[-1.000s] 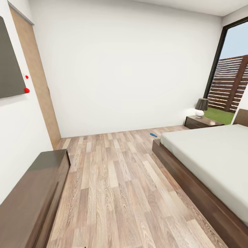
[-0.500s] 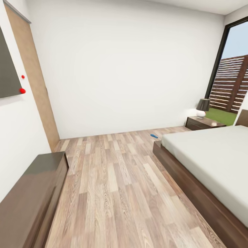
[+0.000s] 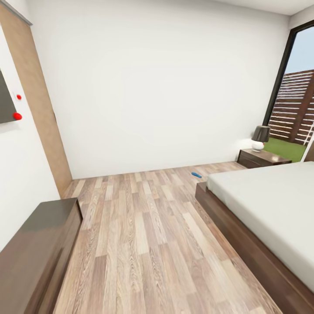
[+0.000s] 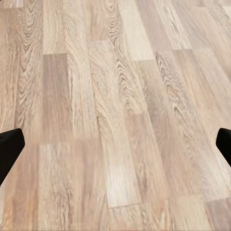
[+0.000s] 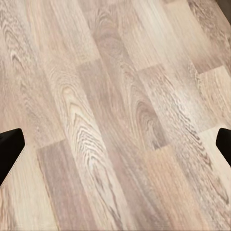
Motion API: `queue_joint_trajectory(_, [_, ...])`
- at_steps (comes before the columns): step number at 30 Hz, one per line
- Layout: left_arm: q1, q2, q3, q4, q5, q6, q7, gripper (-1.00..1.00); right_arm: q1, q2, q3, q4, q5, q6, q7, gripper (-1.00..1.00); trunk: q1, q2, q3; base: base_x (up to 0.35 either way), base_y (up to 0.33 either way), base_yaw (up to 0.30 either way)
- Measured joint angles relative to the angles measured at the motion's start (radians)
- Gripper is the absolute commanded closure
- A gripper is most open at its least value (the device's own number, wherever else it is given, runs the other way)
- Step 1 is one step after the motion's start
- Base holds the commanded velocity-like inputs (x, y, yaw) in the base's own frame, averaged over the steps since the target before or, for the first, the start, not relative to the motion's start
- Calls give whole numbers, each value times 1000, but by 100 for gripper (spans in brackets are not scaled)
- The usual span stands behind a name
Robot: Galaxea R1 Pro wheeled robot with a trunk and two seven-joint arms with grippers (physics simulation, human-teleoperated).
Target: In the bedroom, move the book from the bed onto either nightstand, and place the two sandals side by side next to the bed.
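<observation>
Close below, the left gripper (image 4: pixel 115 147) and the right gripper (image 5: pixel 115 147) each hang over the wood-plank floor (image 3: pixel 148 235) with wavy grain, and their black fingertips (image 4: pixel 9 149) sit wide apart at the picture edges with nothing between them. A long, shiny dark brown bench cabinet (image 3: pixel 35 248) stands near on the left, and the big low bed (image 3: pixel 266 218), with a flat pale mattress on a dark wood frame, stands on the right. Farther off, one slim blue sandal (image 3: pixel 196 175) lies on the floor near the bed's far corner, and the small dark nightstand (image 3: pixel 261 158) beside the bed holds a round white lamp (image 3: pixel 259 138) with a dark shade, by the tall window (image 3: pixel 296 100).
</observation>
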State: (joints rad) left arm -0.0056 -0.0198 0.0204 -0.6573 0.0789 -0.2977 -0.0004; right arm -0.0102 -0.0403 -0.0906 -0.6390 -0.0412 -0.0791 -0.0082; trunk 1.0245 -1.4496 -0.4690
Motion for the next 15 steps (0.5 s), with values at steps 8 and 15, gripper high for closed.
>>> queue_joint_trajectory(8, [0, 0, -1, 0, 1, 0, 0, -100, 0, 1, -4, 44, -2, -2, 0, -100, 0, 0, 0, 331, 0, 0])
queue_joint_trajectory(15, [0, 0, 0, 0, 1, 0, 0, -100, 0, 2, -4, 47, -2, -2, 0, -100, 0, 0, 0, 331, 0, 0])
